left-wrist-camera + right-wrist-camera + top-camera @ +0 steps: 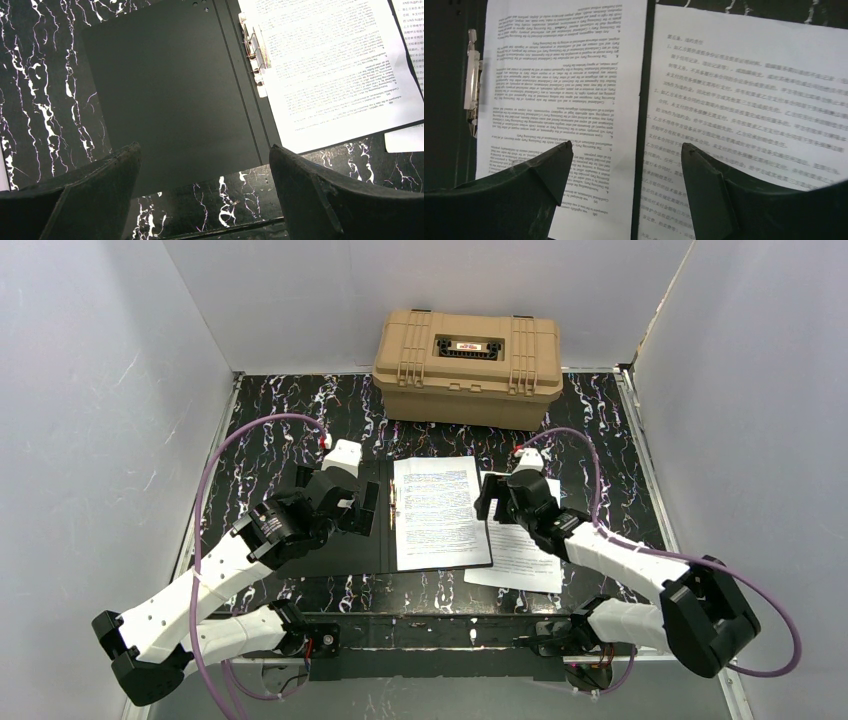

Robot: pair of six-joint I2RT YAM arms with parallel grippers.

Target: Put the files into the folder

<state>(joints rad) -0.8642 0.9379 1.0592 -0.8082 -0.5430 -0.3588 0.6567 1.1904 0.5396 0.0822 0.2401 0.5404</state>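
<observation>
Our right gripper (626, 150) hangs with its jaws wide apart and nothing between them, at the lower middle of its wrist view. It sits right over the dark strip that parts the 2 files (440, 510). Left of that strip, the filed sheet (559, 75) lies flat on the right half of the open folder (350, 555), its far edge just beside the metal clip (471, 75). Right of the strip, the loose sheet (749, 100) rests on the marbled table (270, 420), at centre right of the top view and partly under the right arm. We cannot tell whether its edge laps the folder's rim.

We judge the step in hand to be fetching that loose sheet. Flat paper gives little to pinch, so we should come down low at its right edge and take only that 1 sheet. Then we drag it left until it squares over the filed sheet. The risk is catching the filed sheet's edge as well.

Our left gripper (204, 150) is also spread open and empty, above the folder's bare black left cover. It could press there to keep the folder from sliding. The tan case (465, 365) at top centre stays out of it.
</observation>
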